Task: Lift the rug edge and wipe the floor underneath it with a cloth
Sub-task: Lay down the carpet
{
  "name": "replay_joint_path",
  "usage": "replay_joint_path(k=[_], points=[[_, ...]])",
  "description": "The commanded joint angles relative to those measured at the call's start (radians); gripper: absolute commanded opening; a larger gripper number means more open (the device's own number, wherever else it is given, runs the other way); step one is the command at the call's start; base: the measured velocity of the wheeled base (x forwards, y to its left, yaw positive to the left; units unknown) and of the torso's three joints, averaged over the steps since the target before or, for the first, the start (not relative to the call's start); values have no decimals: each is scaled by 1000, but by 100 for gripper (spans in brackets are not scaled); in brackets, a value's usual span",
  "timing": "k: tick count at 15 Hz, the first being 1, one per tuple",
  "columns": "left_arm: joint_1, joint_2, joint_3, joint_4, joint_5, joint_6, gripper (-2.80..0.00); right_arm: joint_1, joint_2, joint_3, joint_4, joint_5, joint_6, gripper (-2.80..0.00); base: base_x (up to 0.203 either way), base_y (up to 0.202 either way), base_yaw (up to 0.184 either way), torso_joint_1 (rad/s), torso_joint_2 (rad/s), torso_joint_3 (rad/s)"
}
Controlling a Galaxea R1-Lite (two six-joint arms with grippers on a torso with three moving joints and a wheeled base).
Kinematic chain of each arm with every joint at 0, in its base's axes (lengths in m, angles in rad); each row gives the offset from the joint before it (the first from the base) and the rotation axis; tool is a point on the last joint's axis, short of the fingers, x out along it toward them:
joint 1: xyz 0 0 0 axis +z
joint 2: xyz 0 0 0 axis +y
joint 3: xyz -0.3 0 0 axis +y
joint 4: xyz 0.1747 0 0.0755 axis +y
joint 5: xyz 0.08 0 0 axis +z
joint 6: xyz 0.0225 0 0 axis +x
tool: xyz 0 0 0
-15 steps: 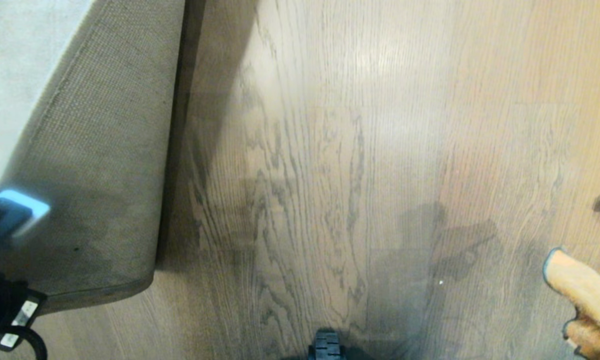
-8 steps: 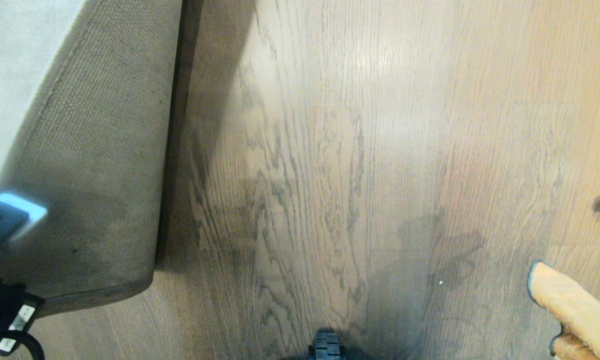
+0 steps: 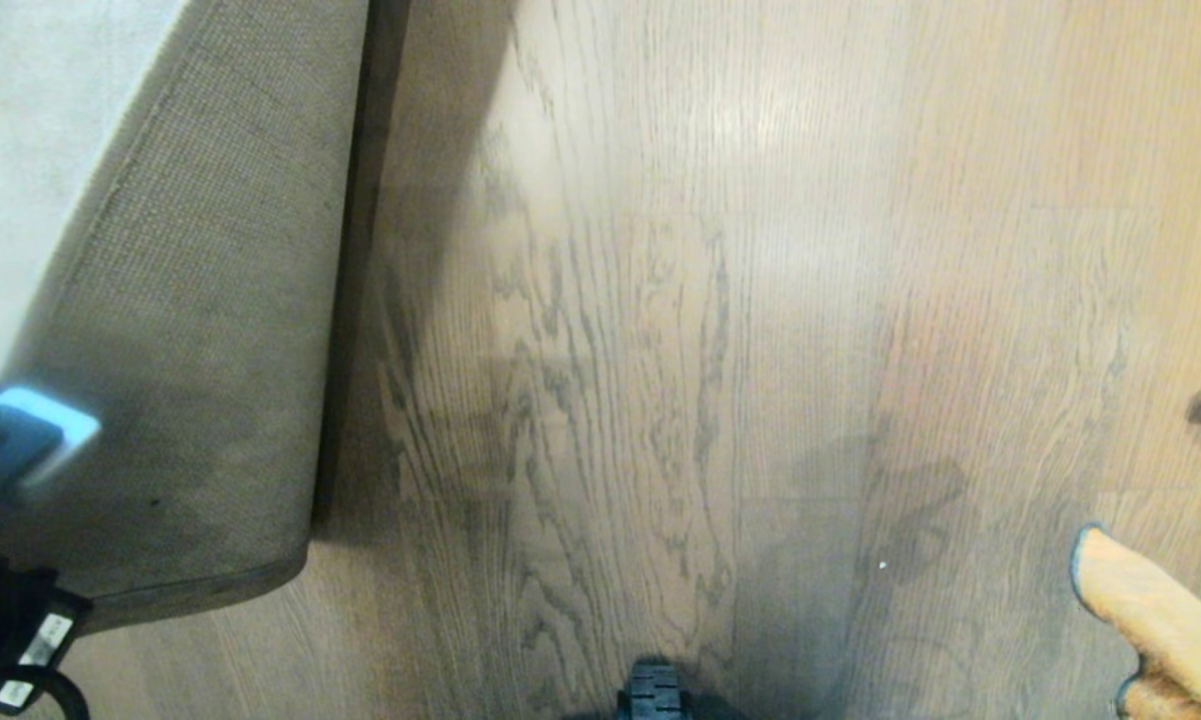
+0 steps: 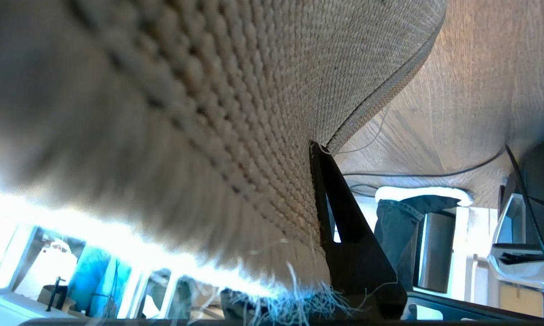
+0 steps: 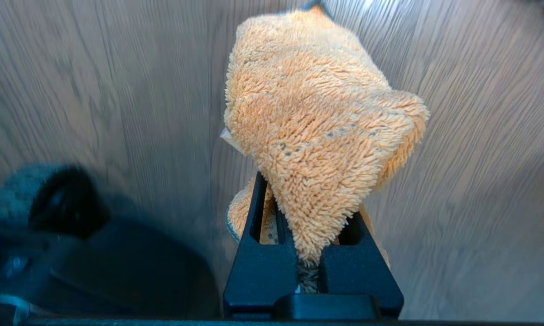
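1. The left gripper (image 4: 319, 190) is clamped on the rug edge (image 3: 210, 400), holding it up off the floor (image 3: 660, 300), tan backing facing out.
2. The right gripper (image 5: 308, 253) is pinched shut on the cloth (image 5: 317, 117), which bunches out past its fingertips.
3. In the head view the cloth (image 3: 1155, 625) sits at the lower right, well apart from the rug.
4. Bare floor lies between the two grippers.
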Motion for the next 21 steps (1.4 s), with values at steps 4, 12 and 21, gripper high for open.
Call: replay_joint_path(k=[4, 12, 21], points=[[-4, 3, -2, 1, 3, 1, -280, -2, -67, 3, -8, -1, 24, -280, 0, 0, 0, 0, 0, 0], [-51, 3, 1, -78, 1, 9, -280, -2, -67, 3, -8, -1, 39, -280, 0, 0, 0, 0, 0, 0], [-135, -9, 0, -147, 3, 4, -280, -2, -67, 3, -8, -1, 39, -280, 0, 0, 0, 0, 0, 0]])
